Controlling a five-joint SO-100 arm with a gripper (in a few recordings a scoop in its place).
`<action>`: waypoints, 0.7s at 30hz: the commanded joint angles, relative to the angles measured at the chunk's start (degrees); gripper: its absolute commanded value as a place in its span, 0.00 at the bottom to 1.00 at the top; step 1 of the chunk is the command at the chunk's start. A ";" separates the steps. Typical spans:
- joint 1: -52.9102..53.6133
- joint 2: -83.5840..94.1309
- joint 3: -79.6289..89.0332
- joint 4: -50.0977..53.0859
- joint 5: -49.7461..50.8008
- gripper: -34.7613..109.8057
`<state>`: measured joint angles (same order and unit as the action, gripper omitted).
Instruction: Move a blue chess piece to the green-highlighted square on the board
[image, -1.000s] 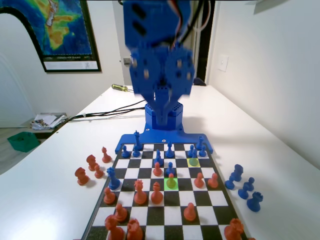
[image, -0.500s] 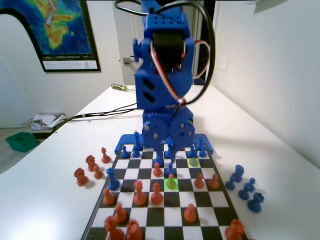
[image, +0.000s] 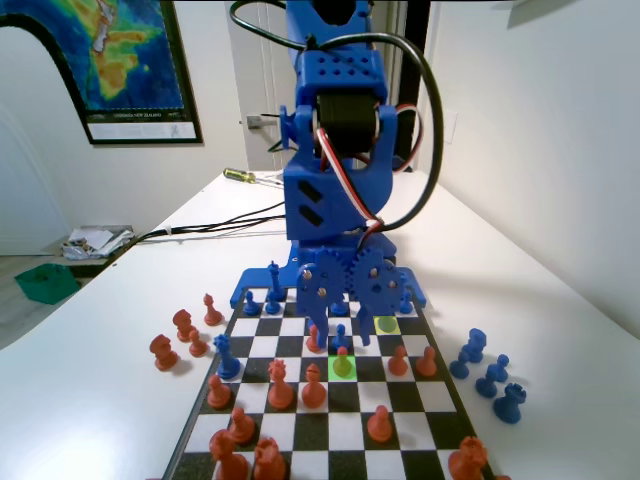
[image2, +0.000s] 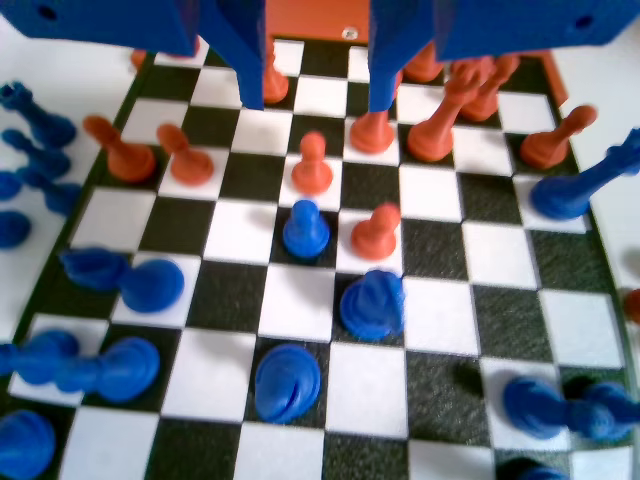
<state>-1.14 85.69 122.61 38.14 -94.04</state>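
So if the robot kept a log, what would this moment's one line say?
gripper: open, empty, low over mid-board | blue chess piece: standing free below the jaws | green-highlighted square: holds an orange pawn | stage: approach, no grasp

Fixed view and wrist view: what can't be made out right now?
- Far board rows, fixed view: partly hidden behind the arm.
- Green-highlighted square: an orange pawn covers most of it.
- Near blue pieces, wrist view: blurred, bottom ones cut off by the edge.
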 joint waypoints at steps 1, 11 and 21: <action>-0.18 0.00 0.44 -0.79 -0.88 0.35; -0.53 -3.52 1.76 -4.13 -1.49 0.34; -0.70 -5.71 -1.58 -4.13 -0.97 0.33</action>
<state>-0.97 78.40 123.49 34.45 -94.66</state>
